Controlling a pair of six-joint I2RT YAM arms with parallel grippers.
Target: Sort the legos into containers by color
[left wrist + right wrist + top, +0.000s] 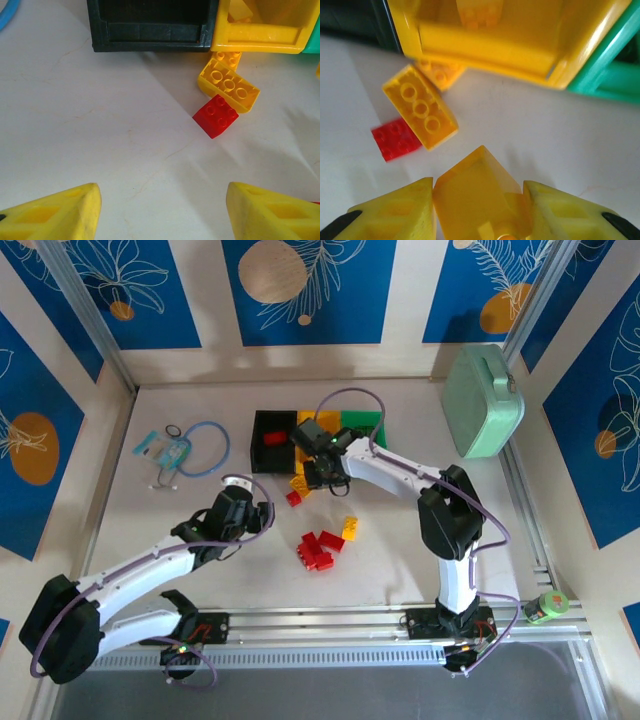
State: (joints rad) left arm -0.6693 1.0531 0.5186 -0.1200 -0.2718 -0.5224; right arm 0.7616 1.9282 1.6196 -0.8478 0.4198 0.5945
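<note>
White table [390, 580] lay under both claws. Right claw [479, 212] was clamped on a yellow lego [470, 185], with the yellow bin [485, 50] just ahead of it. I think it needed to lift and drop it in. Left claw [160, 212] stood apart and empty, a red lego [216, 116] ahead to its right. The bin's inside was blurry.

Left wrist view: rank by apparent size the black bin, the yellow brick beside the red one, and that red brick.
1. black bin, though cut off by the frame
2. yellow brick
3. red brick, smaller despite lying slightly nearer the camera
</note>
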